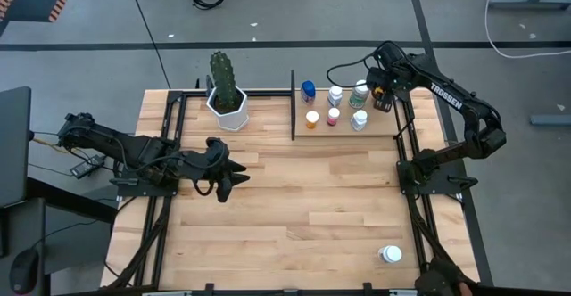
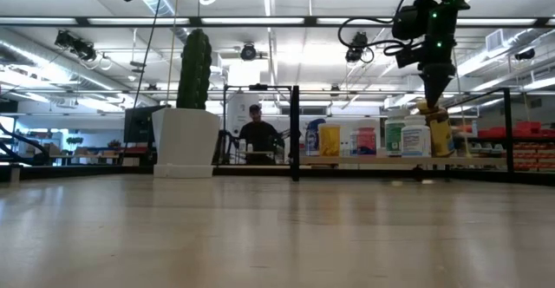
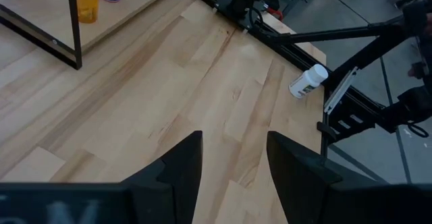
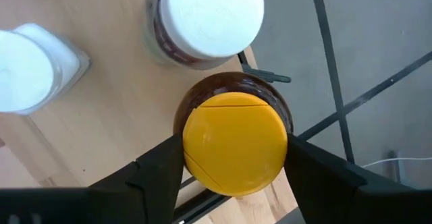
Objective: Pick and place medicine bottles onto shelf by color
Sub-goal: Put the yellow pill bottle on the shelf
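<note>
Right now the right gripper [image 4: 235,158] is over the far right end of the shelf [image 1: 384,128], pointing down. A brown bottle with a yellow cap [image 4: 235,143] stands on the shelf just under it. One dark finger sits on each side of the yellow cap, very close to it. Whether the fingers squeeze the cap or only sit beside it cannot be told.

In the low view this bottle [image 2: 440,132] stands upright at the right end of the row, with the right gripper [image 2: 431,95] straight above it.

The shelf holds more bottles. A white-capped bottle [image 4: 202,21] stands right next to the brown one. In the high view, a blue-capped bottle [image 1: 308,89], an orange bottle [image 1: 312,119], a pink bottle [image 1: 333,118] and more white-capped bottles [image 1: 359,119] stand in two short rows.

One white bottle [image 1: 390,255] lies on the big wooden table [image 1: 285,225], near its front right corner, well apart from the shelf.

The left gripper [image 1: 230,173] waits over the left side of the table, open, holding nothing. A cactus in a white pot [image 1: 227,95] stands at the back.
</note>
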Robot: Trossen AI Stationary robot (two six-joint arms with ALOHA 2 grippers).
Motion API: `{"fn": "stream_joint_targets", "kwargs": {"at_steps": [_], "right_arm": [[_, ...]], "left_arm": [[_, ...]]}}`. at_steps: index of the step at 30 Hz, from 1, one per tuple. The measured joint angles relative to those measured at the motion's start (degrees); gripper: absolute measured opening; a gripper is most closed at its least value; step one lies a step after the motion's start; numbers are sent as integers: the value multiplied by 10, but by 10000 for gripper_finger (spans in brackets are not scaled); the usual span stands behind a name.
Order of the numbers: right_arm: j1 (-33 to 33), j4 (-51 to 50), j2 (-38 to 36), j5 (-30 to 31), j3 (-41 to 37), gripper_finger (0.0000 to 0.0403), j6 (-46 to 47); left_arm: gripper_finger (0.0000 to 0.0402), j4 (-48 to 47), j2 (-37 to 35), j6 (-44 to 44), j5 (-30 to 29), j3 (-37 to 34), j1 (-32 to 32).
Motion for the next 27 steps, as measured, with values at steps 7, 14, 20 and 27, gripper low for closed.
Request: {"fn": "stream_joint_targets", "kwargs": {"at_steps": [7,14,20,27], "right_arm": [[0,7,0,4,0,276,6],[1,5,0,12,0,276,3],[8,12,0,38,0,276,8],[27,22,0,108,0,276,12]], "left_arm": [[172,0,0,0,0,0,0],[172,0,0,0,0,0,0],[173,0,0,0,0,0,0],[173,0,0,0,0,0,0]]}}
